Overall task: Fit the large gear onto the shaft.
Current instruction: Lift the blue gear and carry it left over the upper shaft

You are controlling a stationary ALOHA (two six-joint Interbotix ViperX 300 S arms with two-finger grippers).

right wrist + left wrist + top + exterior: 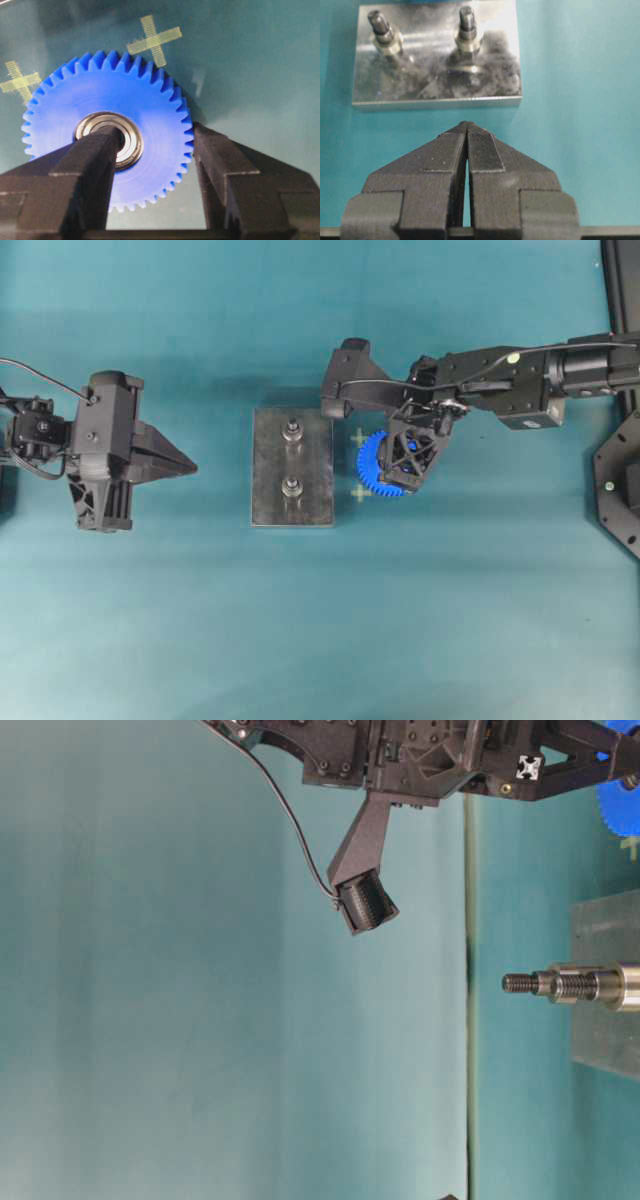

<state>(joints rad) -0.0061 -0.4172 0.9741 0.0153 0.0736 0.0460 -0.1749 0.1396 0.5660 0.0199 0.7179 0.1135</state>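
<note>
Two short silvery metal pegs stand upright on the grey rectangular steel plate [290,510] in the middle of your teal table [300,640]. The shaft [293,430] is the peg nearer a short edge of the plate, the upper one in the overhead view; its twin peg [293,487] stands further in from the opposite end. Both pegs are bare.

You will find the large bright blue plastic gear [375,462] lying flat on the table just beside the plate's long edge, on the right arm's side, between two pale tape crosses [358,437]. It is off the plate and apart from the shaft.

Your right gripper [405,462] is down over the gear. In the right wrist view its jaws straddle one side of the wheel: one finger [95,160] lies over the round metal hub [127,137] at the centre hole, and the other sits just outside the teeth. The jaws stand partly apart with that half of the gear between them, but you cannot tell from these views whether they are pressing on it yet.

Your left gripper [185,462] is well apart from the gear, on the far side of the plate and pointing at it. Its fingertips [480,150] meet at the point, so it is closed on nothing.
</note>
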